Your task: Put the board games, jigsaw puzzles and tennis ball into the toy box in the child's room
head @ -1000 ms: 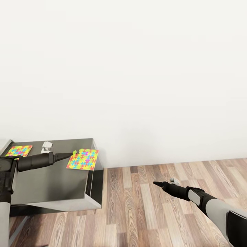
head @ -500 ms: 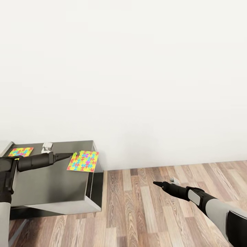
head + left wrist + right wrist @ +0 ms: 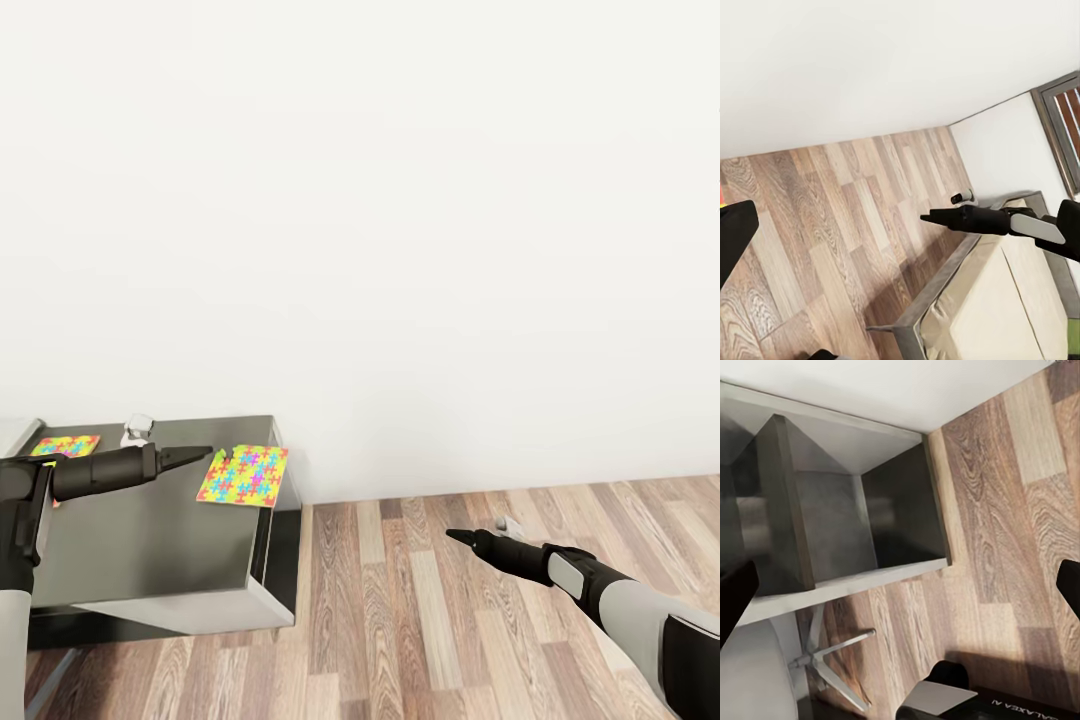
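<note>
Head view: shifted a little against the pictures of a moment ago, so that the dark grey side unit of the table (image 3: 150, 530) sits slightly lower — camera motion by the look of it, not motion of the things, meaning a robot on its way and no toy yet in hand. On that dark top, a thin flat jigsaw puzzle of red, yellow, green and blue interlocking pieces (image 3: 243, 475) lying at the far right corner, close to the edge; a second such multicoloured puzzle mat (image 3: 64, 446) near the left border, well apart from the first. Left gripper (image 3: 205, 452) reaching just beside the nearer puzzle, fingers wide open and empty. Right gripper (image 3: 452, 535) out over the wooden plank floor (image 3: 450, 620), wide open too, pinching nothing. Left wrist view: beige-covered bed with dark grey frame (image 3: 997, 300) across open floor, the right arm stretched before it. Right wrist view: underside and hollow of the grey unit, floor beside it free for turning.
</note>
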Controlling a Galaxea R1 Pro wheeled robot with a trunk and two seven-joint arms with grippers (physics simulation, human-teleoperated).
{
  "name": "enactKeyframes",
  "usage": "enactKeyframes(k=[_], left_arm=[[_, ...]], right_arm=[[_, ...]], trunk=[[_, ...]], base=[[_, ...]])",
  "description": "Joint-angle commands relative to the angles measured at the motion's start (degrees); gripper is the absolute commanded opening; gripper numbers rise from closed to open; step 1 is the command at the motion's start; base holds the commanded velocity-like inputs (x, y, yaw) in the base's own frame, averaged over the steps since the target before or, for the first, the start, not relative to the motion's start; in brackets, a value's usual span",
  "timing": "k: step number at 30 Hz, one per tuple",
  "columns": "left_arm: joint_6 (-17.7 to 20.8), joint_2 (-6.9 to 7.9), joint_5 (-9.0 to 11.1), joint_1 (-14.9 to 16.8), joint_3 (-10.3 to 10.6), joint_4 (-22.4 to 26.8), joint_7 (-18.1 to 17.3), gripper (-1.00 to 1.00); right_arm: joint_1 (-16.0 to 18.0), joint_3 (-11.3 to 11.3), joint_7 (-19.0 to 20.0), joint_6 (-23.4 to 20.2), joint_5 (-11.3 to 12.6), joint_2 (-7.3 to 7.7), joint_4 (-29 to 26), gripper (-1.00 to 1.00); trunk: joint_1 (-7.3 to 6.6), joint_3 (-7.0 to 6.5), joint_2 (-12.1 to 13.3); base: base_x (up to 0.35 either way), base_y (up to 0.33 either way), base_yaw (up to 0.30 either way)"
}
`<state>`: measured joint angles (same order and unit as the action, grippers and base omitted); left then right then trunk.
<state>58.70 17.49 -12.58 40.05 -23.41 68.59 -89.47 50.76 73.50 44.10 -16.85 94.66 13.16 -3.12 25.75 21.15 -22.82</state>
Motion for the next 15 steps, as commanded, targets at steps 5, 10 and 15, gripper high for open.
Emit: enactKeyframes(k=[5,10,15], left_arm=[[0.55,-0.03,-0.62,0.0,-0.06,0.05,-0.53,1.0],[0.57,-0.05,-0.65,-0.05,-0.07,0.05,-0.53,1.0],[0.59,-0.01,-0.62,-0.06,-0.07,0.05,-0.53,1.0]], right_arm=[[0.04,0.33,0.07,-0.51,0.61,0.03,-0.05,1.0],[0.04,0.33,0.06,-0.54,0.61,0.02,-0.05,1.0],[0.04,0.33,0.03,-0.53,0.61,0.0,-0.05,1.0]], trunk=[[0.04,-0.38,-0.1],[0.04,-0.86,-0.1],[0.04,-1.33,-0.1]], base=[[0.0,0.0,0.0],[0.0,0.0,0.0],[0.0,0.0,0.0]])
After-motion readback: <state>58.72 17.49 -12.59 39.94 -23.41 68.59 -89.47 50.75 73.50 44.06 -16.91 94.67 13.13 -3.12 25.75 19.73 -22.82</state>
